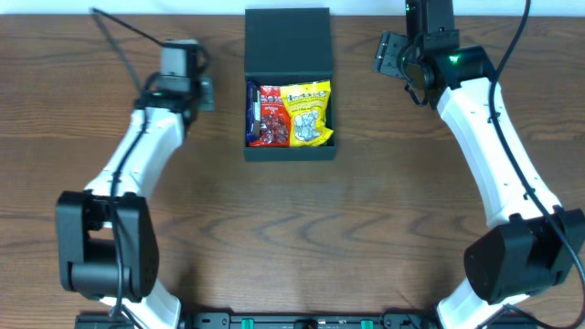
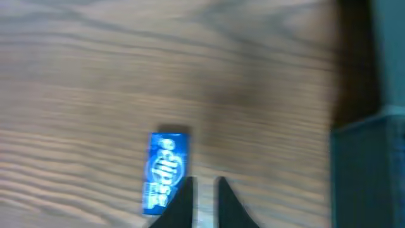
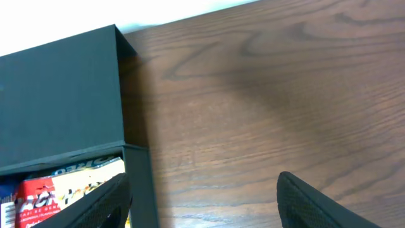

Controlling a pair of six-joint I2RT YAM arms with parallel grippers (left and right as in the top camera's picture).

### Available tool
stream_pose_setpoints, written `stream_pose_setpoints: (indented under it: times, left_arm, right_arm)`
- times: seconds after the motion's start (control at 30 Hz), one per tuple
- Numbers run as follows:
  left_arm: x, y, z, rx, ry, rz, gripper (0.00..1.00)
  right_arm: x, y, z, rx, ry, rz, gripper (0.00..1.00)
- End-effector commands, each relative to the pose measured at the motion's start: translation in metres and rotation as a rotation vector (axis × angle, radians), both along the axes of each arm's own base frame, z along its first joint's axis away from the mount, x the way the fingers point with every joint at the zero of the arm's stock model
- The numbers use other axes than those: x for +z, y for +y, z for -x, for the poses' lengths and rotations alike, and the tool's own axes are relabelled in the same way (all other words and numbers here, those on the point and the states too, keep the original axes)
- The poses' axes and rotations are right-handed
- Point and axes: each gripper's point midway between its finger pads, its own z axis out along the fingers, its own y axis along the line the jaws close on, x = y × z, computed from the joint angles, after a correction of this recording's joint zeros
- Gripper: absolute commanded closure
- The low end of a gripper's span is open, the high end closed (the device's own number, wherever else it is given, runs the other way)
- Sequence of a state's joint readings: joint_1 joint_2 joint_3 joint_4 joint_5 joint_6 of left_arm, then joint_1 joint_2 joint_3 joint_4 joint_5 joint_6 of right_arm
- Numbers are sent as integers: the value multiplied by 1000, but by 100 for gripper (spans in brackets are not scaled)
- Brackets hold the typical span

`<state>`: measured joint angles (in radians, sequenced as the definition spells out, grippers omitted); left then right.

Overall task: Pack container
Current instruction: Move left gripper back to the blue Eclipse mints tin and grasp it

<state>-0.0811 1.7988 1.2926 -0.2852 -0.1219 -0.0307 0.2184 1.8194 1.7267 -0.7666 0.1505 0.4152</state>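
i see a dark wood bench with the container at its far middle, lid open, a red packet and a yellow packet inside. left end effector nearly pressed together, just beside a blue packet on the wood. right end effector spread wide, empty, beside the container's right wall.

- A robot test bench in a lab-like room: two white-and-black arms are mounted at the near edge of a bare wood-grain table.
- Cables trail across the top.
- A plain white surface lies beyond the far edge.
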Motion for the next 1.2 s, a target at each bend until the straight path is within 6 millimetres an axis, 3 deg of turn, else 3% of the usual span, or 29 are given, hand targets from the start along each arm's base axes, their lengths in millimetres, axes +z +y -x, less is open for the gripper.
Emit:
stream_pose_setpoints:
  times: [0.0, 0.07, 0.3, 0.43, 0.7, 0.93, 1.17]
  left_arm:
    - [-5, 8, -2, -83, 22, -8, 69]
    - [-15, 22, 0, -61, 49, -23, 49]
    - [-51, 54, 7, 6, 138, -11, 46]
    - [-67, 55, 9, 5, 170, -7, 34]
    - [-107, 46, 14, -29, 252, 27, 27]
    - [-108, 47, 5, -29, 219, 25, 27]
    - [-120, 45, 4, -32, 228, 37, 36]
  right_arm:
    - [1, -5, -2, -1, -3, 10, 26]
    - [1, -4, -2, -1, -3, 9, 26]
    - [1, -4, -1, 0, 1, 10, 26]
    - [1, -4, -1, 0, 1, 10, 26]
    - [0, -4, -1, 0, 2, 10, 26]
    - [0, -5, 0, -1, 5, 10, 26]
    - [0, -5, 0, -1, 5, 10, 26]
